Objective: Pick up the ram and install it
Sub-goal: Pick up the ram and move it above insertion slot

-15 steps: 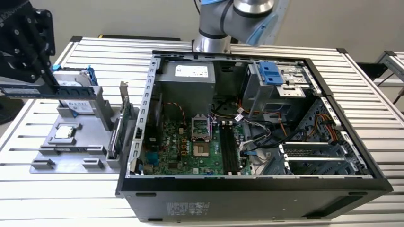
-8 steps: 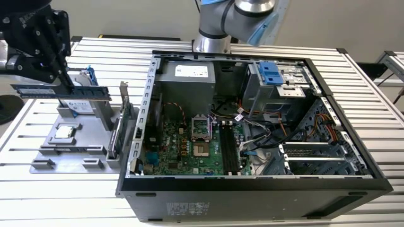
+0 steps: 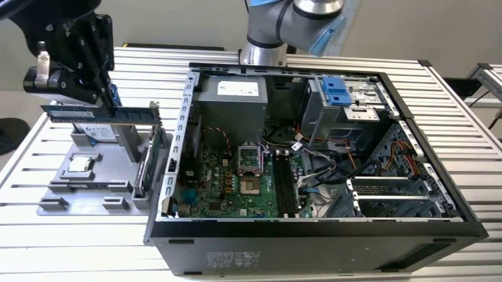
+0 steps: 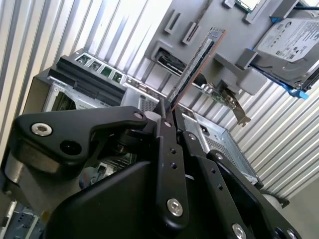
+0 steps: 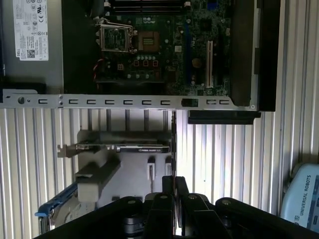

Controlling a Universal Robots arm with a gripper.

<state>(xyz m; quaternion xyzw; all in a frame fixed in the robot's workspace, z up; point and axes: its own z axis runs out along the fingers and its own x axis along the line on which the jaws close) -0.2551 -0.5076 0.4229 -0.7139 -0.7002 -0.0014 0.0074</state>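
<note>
The ram (image 3: 102, 113) is a long blue-green stick with dark chips. It hangs level above the grey fixture (image 3: 79, 188) at the exterior view's left, outside the computer case. My gripper (image 3: 107, 104) comes down from above and is shut on the ram's upper edge. In the second wrist view the ram (image 4: 197, 62) runs edge-on out from my gripper (image 4: 167, 113). It is also edge-on in the first wrist view, where the ram (image 5: 174, 144) rises from my gripper (image 5: 174, 183). The motherboard's black memory slots (image 3: 284, 183) lie inside the open case.
The open computer case (image 3: 185, 117) fills the middle of the slatted table, motherboard (image 3: 231, 182) facing up. On the fixture stand a silver hard drive (image 3: 96, 131) with blue rails, an upright green card (image 3: 150, 155) with a metal bracket, and a small square chip (image 3: 82, 165).
</note>
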